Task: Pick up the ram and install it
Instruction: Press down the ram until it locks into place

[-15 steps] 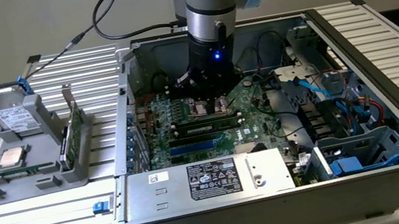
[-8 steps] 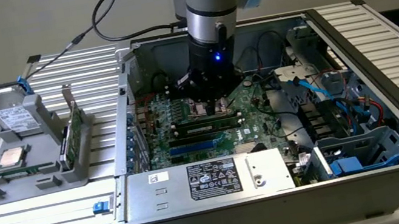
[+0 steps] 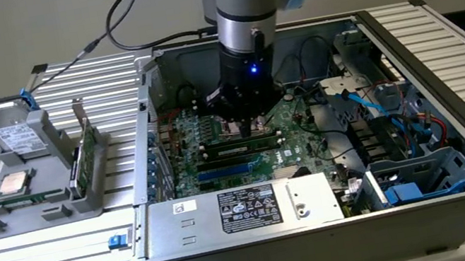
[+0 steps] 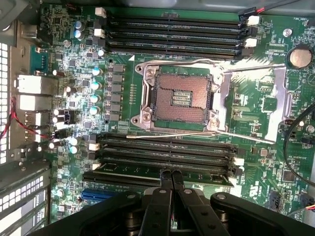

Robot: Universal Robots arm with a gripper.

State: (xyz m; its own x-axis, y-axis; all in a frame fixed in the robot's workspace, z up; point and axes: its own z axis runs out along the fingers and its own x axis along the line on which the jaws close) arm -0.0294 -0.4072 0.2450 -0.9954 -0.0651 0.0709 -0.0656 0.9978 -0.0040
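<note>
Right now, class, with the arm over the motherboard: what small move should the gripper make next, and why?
Probably press straight down a little. The gripper, shut, meets the middle of the ram, which lies among the memory slots beside the empty processor socket; full seating cannot be confirmed.

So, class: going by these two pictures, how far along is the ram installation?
Done: the ram already lies in a memory slot beside the empty processor socket, no longer on the tray outside the case. In hand: the end effector, fingers together, is right over the stick's top edge. Left: whether it is fully seated cannot be told.
</note>
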